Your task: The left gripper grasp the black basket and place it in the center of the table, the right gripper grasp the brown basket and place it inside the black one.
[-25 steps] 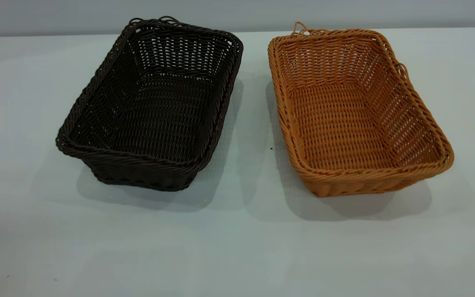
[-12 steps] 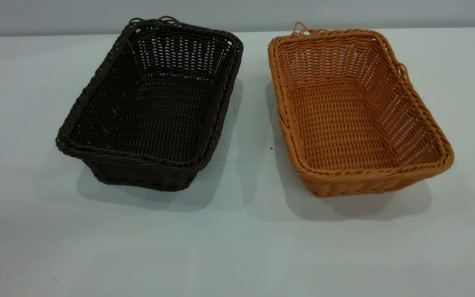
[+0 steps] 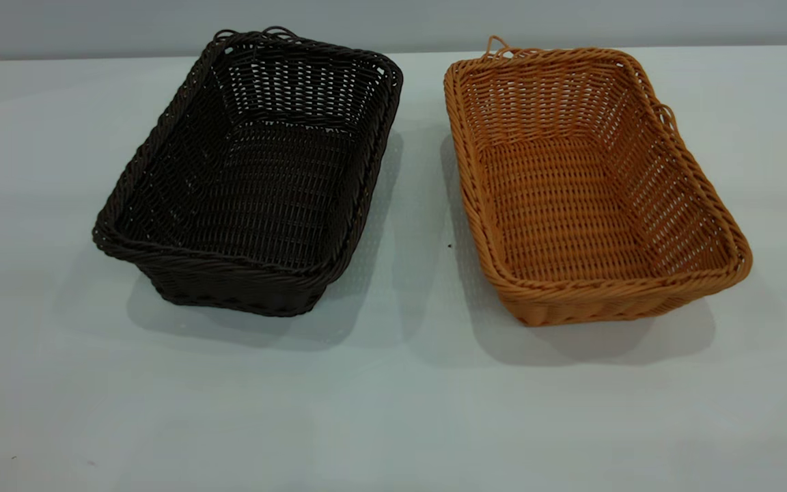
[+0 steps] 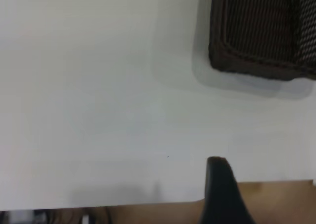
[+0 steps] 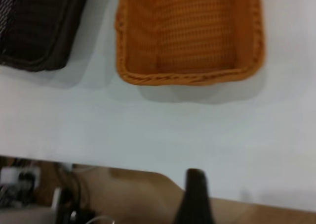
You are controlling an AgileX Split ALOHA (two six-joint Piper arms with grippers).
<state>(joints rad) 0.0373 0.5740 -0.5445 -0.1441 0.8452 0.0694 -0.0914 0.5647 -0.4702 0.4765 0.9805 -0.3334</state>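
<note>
The black basket (image 3: 250,178) stands upright on the left half of the white table (image 3: 393,410). The brown basket (image 3: 585,184) stands upright beside it on the right, a narrow gap between them. Both are empty. Neither gripper shows in the exterior view. In the left wrist view a black tip of my left gripper (image 4: 217,167) hangs over the table's near edge, well away from the black basket (image 4: 261,31). In the right wrist view a black tip of my right gripper (image 5: 196,179) is at the table's near edge, apart from the brown basket (image 5: 187,31).
The table's near edge (image 5: 123,167) runs across both wrist views, with a brown surface (image 4: 276,204) beyond it. Cables and small gear (image 5: 29,194) lie off the table's near edge. The black basket's corner (image 5: 39,31) also shows in the right wrist view.
</note>
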